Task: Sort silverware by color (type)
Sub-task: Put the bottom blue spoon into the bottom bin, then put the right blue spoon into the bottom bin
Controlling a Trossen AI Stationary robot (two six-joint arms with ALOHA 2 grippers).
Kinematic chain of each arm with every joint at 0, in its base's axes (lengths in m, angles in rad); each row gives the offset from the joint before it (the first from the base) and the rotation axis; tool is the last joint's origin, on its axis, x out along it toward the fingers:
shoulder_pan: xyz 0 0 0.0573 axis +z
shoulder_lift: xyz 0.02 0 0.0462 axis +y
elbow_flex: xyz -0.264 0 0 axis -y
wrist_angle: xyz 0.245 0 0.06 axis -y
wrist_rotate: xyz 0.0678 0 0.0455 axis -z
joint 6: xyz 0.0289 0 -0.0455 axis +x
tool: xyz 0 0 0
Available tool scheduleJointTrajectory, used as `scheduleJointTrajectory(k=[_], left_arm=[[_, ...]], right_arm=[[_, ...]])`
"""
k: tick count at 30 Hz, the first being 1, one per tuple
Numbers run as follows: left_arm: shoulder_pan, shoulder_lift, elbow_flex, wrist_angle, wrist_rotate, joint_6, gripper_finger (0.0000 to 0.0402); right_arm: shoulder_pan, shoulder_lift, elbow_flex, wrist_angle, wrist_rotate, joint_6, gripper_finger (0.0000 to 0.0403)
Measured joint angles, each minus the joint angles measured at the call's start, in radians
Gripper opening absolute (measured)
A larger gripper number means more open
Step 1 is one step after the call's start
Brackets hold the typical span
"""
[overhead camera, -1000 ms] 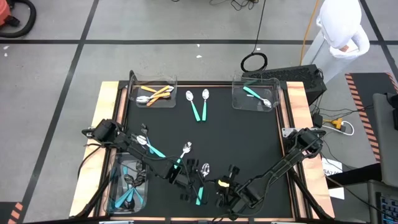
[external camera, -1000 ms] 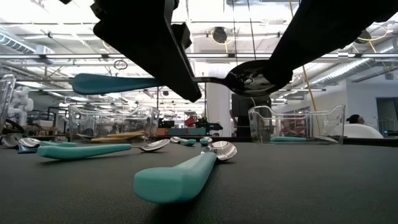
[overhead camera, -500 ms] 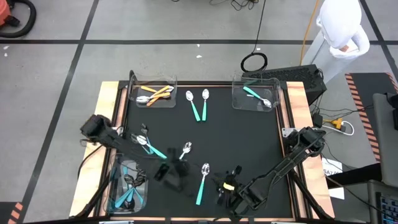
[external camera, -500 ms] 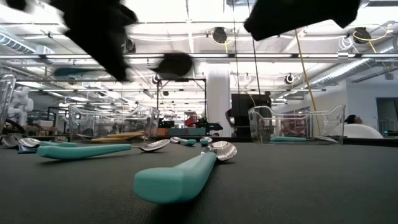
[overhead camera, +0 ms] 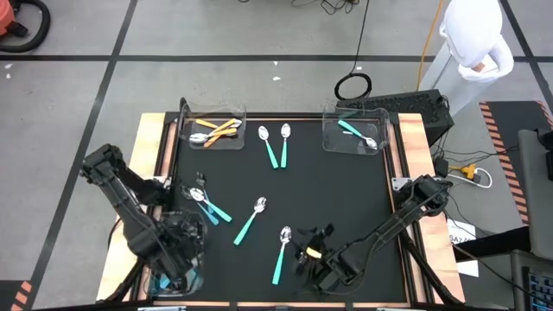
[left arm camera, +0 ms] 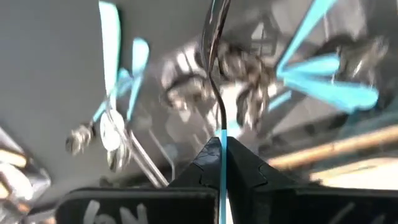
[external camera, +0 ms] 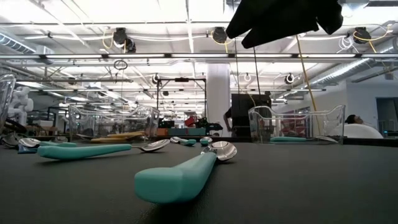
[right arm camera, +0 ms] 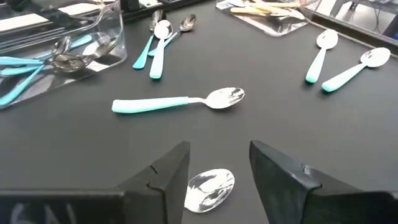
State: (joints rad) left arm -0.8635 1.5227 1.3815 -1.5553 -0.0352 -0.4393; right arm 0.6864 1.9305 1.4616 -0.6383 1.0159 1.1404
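Observation:
My left gripper (overhead camera: 180, 249) hangs over the clear bin (overhead camera: 162, 278) at the near left and is shut on a teal-handled, dark-headed spoon (left arm camera: 216, 74). That bin holds several teal spoons with dark heads (left arm camera: 323, 84). My right gripper (right arm camera: 217, 168) stands open near the table's front edge. It is just above the silver head (right arm camera: 210, 188) of a teal spoon (overhead camera: 281, 252) lying flat on the mat, and touches nothing. Another teal silver spoon (right arm camera: 177, 102) lies beyond it. My left gripper pinches the spoon's teal handle (left arm camera: 222, 146) between its two fingers, which lie along the spoon. The dark stem and head stick out past the fingertips. The spoon is lifted clear above the near-left bin.
A far-left bin (overhead camera: 216, 130) holds orange-handled spoons and a far-right bin (overhead camera: 354, 130) holds a teal one. Two teal spoons (overhead camera: 275, 147) lie at the far middle, others (overhead camera: 207, 203) on the left. A white figure (overhead camera: 471, 39) stands beyond the table's far right corner.
My left gripper has shut on the dark-headed spoon's handle in mid-air and has carried it toward the table's left and near edges, over the near-left bin. My right gripper has opened, let go of that spoon's head and has stayed near the front edge.

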Motion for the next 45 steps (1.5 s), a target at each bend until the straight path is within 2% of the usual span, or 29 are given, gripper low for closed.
scheduleJointTrajectory(k=[3,7,11,14,16,20,26,31,35,38,41,45], left_arm=[[-0.013,0.01,-0.011,0.01,0.04,0.003,0.0012],[-0.016,0.037,-0.065,0.117,0.167,0.008,0.0027],[-0.018,0.068,-0.139,0.097,0.265,0.0,0.0034],[-0.019,0.072,-0.197,0.095,0.272,-0.068,0.0035],[-0.016,0.072,-0.216,0.081,0.227,-0.178,0.0035],[0.011,0.071,-0.209,-0.001,0.115,-0.221,0.0036],[0.049,0.011,-0.143,-0.012,-0.176,-0.319,0.0036],[0.117,-0.103,-0.098,-0.014,-0.494,-0.457,0.0035],[0.208,-0.212,-0.102,-0.014,-0.621,-0.433,0.0028],[0.314,-0.325,-0.155,0.001,-0.727,-0.419,0.0027],[0.464,-0.454,-0.263,0.066,-0.723,-0.377,0.0026],[0.655,-0.621,-0.455,0.28,-0.506,-0.277,0.0026]], right_arm=[[0.001,0.0,0.0,0.012,0.0,0.0,0.0164],[-0.006,0.001,0.0,0.032,0.001,0.0,0.0164],[-0.012,0.001,0.0,0.043,0.0,0.0,0.0164],[-0.013,0.002,0.0,0.043,0.0,-0.001,0.0164],[-0.017,0.002,0.0,0.043,0.0,-0.001,0.0164],[-0.051,0.002,0.0,0.05,-0.002,-0.002,0.0164],[-0.135,0.002,-0.001,0.084,-0.133,-0.054,0.0164],[-0.156,0.002,-0.001,0.164,-0.132,-0.093,0.0164],[-0.156,0.002,-0.001,0.235,-0.12,-0.157,0.0164],[-0.148,0.003,-0.001,0.227,-0.128,-0.19,0.0164],[-0.145,0.003,-0.001,0.151,-0.129,-0.186,0.0164],[-0.171,0.003,-0.001,0.039,-0.129,-0.184,0.0165]])
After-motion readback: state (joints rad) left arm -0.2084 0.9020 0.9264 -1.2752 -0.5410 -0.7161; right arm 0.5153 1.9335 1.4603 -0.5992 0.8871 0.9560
